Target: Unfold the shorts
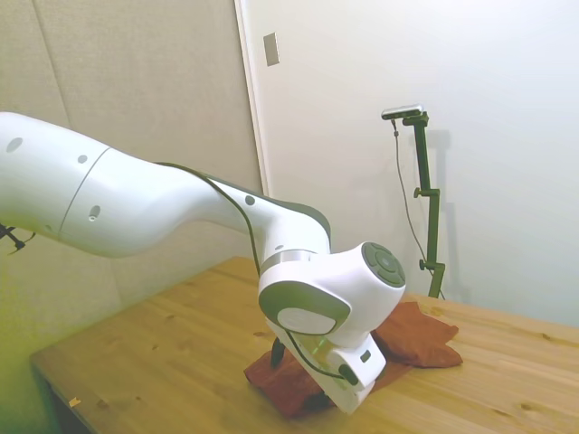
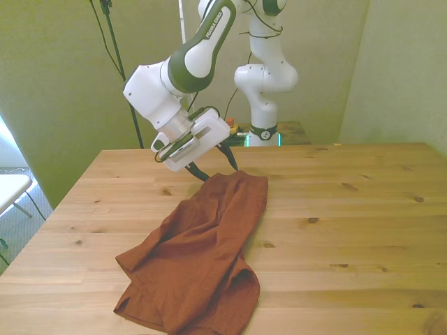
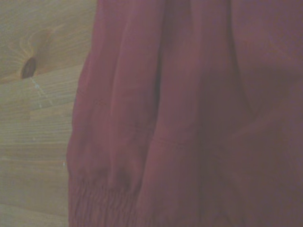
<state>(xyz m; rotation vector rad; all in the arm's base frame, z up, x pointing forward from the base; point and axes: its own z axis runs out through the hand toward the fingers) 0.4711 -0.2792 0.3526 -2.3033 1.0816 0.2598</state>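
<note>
While the arm bends low and tilted, its open claw [image 2: 218, 169] hovers over the shorts' [image 2: 202, 258] far edge on the table [image 2: 349, 223].

A robot lab: white arm [image 2: 202, 42] bolted behind a wooden table [image 2: 349, 209], bare plain walls [image 1: 434, 72].

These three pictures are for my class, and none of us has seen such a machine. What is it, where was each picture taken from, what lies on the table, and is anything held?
The machine is a white robot arm ending in a two-finger gripper. One picture is taken from beside the wooden table, one from across it, and the blurred close-up from a camera on the arm's wrist. On the table lie rust-brown shorts, crumpled and folded over. In the view from across the table, the gripper's dark fingers reach down towards the far edge of the shorts; they are open and not pinching the cloth. The close-up shows cloth folds beside bare wood.
</note>
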